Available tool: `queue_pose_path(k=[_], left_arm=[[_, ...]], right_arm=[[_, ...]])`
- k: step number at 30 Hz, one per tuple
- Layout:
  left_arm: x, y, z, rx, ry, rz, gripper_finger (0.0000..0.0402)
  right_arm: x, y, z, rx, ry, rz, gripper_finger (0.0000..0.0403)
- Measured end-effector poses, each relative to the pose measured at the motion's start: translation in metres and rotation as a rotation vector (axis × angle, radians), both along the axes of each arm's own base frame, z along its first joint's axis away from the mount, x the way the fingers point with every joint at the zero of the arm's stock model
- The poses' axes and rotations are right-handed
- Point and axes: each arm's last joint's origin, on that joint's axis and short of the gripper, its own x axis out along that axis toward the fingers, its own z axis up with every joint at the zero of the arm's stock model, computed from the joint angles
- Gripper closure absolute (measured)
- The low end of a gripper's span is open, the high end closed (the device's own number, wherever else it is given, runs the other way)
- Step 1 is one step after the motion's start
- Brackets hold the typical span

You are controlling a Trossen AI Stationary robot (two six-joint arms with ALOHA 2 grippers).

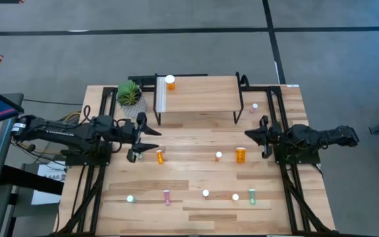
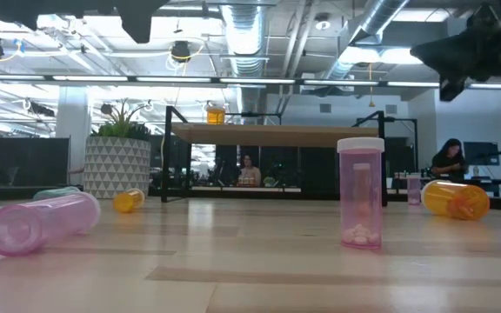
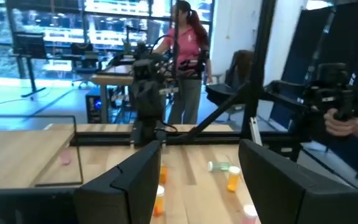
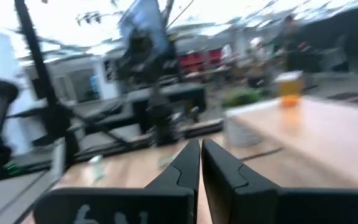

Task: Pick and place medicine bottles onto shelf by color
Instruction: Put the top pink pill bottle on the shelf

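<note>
**Both arms raised over mid-table; one bottle on shelf, rest loose on tabletop**

The shelf (image 1: 199, 92) stands at the far edge of the table (image 1: 196, 217), its white strip (image 1: 162, 93) at the left end. One orange bottle (image 1: 170, 82) stands upright on it beside that strip; the rest of the shelf top is bare wood. A potted plant (image 1: 129, 95) sits just left of the shelf, close to the table's far-left corner.

On the open boards in front of the shelf lie a small orange bottle (image 1: 160, 157), a larger orange bottle (image 1: 241, 155) and a white-capped one (image 1: 218, 155) between them. Nearer the front edge, a row: a teal bottle (image 1: 130, 198), a pink bottle (image 1: 166, 197), two more seen cap-up (image 1: 205, 193), and a green bottle (image 1: 252, 196). A pink bottle (image 1: 254, 106) stands by the shelf's right legs.

The left gripper (image 1: 139, 139) reaches in from the left edge, held above the boards just beside the small orange bottle, fingers (image 3: 135, 180) spread and empty. The right gripper (image 1: 263, 137) reaches in from the right edge, fingers (image 4: 185, 165) pressed together, grasping nothing.
</note>
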Motion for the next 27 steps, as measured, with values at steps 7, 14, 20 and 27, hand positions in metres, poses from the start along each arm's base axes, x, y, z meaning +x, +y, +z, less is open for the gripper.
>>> queue_pose_path(k=[7, 14, 20, 27], left_arm=[[0.001, 0.002, -0.002, -0.007, 0.015, 0.071, 0.0196], [0.001, 0.004, -0.002, 0.075, 0.007, 0.137, 0.0196], [0.001, 0.007, -0.002, 0.119, 0.01, 0.239, 0.0196], [0.001, 0.014, -0.002, 0.115, 0.011, 0.295, 0.0196]], right_arm=[[-0.02, -0.011, 0.034, -0.017, 0.144, -0.311, 0.036], [-0.034, -0.019, 0.036, 0.132, 0.216, -0.596, 0.0338], [-0.031, -0.023, 0.029, 0.209, 0.245, -0.718, 0.0285], [-0.017, -0.032, 0.024, 0.165, 0.38, -0.862, 0.0215]])
